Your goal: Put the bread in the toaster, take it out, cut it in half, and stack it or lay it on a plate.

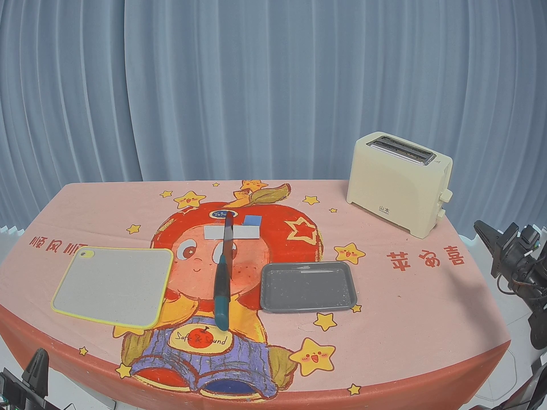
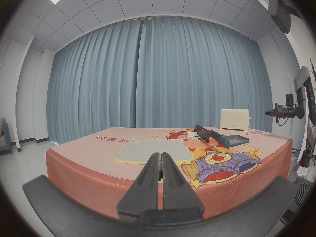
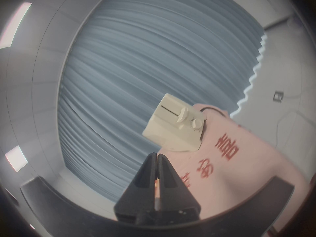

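By my reading, the toasting is already under way. At the lower left corner the left end effector (image 2: 160, 160) hangs off the bench (image 1: 410, 314) edge, fingers pressed together on nothing. Next comes a flat grey cutting board (image 1: 114, 286) with a yellow rim and rounded corners. Then a teal-handled knife (image 1: 222, 283), its blade across a pale knife rest. Right of it lies a shallow dark rectangular plate (image 1: 307, 286). At upper right stands a glossy, boxy cream toaster (image 1: 399, 186), slots dark. At the right edge the right end effector (image 3: 157, 162) is likewise closed and empty.
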Motion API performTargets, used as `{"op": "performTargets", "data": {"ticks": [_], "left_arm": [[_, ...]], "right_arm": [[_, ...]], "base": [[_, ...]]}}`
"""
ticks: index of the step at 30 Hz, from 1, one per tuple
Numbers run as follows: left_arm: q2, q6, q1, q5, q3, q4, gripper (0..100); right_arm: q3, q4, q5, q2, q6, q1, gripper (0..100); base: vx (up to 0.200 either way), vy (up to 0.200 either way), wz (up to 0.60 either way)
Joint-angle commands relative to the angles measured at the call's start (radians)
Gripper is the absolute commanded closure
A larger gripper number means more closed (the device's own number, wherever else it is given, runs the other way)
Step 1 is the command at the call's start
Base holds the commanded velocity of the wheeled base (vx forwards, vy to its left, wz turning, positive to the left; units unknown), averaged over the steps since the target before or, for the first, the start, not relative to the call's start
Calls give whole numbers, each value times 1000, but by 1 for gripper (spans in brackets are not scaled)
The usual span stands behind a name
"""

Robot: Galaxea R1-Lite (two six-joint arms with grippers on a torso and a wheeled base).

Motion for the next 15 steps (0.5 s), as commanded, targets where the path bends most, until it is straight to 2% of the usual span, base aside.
{"op": "performTargets", "data": {"ticks": [1, 4, 9, 15], "left_arm": [[-16, 0, 0, 0, 18, 0, 100], [-16, 0, 0, 0, 18, -2, 100], [-16, 0, 0, 0, 18, 0, 100], [-16, 0, 0, 0, 18, -2, 100]], "right_arm": [[81, -8, -2, -204, 185, 66, 100], [81, -8, -8, -214, 196, 54, 100], [81, -8, -59, -204, 188, 39, 100], [81, -8, -66, -212, 185, 42, 100]], "base": [[0, 0, 0], [0, 0, 0], [0, 0, 0], [0, 0, 0]]}}
